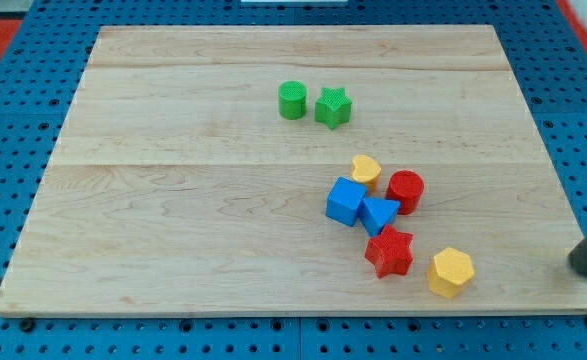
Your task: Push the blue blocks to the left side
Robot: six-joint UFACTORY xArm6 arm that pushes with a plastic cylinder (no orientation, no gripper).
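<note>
A blue cube (346,200) and a blue triangle (379,214) lie side by side, right of the board's centre. They sit in a cluster with a yellow heart (366,169), a red cylinder (405,191), a red star (390,251) and a yellow hexagon (450,272). My tip (581,268) enters at the view's right edge, near the board's lower right edge. It is well to the right of the cluster and touches no block.
A green cylinder (292,100) and a green star (333,107) stand together near the top middle of the wooden board (173,220). A blue pegboard (13,120) surrounds the board.
</note>
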